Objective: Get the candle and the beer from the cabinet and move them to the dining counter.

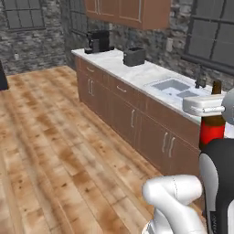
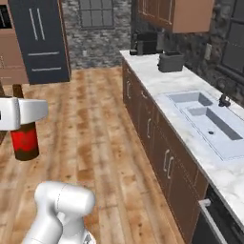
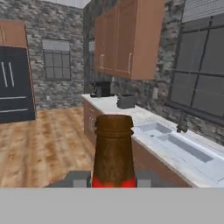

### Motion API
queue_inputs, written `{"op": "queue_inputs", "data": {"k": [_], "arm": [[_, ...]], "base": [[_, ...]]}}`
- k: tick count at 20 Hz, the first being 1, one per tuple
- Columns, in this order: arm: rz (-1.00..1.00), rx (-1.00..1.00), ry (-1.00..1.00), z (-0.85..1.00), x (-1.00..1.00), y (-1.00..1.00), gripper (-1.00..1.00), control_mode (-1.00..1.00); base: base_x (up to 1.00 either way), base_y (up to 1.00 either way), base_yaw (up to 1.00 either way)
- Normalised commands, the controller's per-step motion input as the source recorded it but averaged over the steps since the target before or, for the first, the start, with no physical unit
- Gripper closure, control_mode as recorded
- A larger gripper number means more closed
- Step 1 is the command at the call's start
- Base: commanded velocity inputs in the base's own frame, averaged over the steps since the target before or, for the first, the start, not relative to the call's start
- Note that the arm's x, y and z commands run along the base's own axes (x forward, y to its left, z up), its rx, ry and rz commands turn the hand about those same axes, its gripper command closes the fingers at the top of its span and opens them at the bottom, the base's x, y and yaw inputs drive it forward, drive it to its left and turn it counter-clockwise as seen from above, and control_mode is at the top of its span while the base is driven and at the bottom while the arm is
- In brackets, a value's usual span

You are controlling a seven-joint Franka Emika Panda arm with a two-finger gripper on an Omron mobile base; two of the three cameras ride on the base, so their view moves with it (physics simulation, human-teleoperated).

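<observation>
1. The gripper (image 3: 113, 178) is clamped on the beer (image 3: 113, 148), its two grey fingers pressed against either side of the bottle, held in the air above the wooden floor (image 1: 50, 137).
2. The beer is a dark brown glass bottle with a narrow neck, a lipped mouth and a plain red label; no writing can be read on it.
3. In the right base view the bottle (image 2: 25, 140) hangs below the white hand, away from the bench.
4. The bench (image 2: 190, 114) is white marble with grey veins over brown wooden base doors with silver handles.
5. A pale double sink (image 2: 209, 119) with a dark tap is set into the bench.
6. A dark toaster (image 1: 134, 56) and a black coffee machine (image 1: 98, 41) stand toward the bench's far end.
7. Brown wall cabinets (image 3: 124, 39) with silver bar handles hang above, doors shut, on a grey stone wall.
</observation>
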Motion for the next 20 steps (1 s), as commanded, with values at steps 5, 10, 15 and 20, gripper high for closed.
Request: {"op": "queue_inputs", "data": {"k": [5,10,15,20], "arm": [[0.00,0.00,0.00,0.00,0.00,0.00,1.00,1.00],[0.00,0.00,0.00,0.00,0.00,0.00,1.00,1.00],[0.00,0.00,0.00,0.00,0.00,0.00,1.00,1.00],[0.00,0.00,0.00,0.00,0.00,0.00,1.00,1.00]], "base": [[-0.15,0.00,1.00],[-0.15,0.00,1.00],[-0.07,0.10,1.00],[0.00,0.42,0.94]]}}
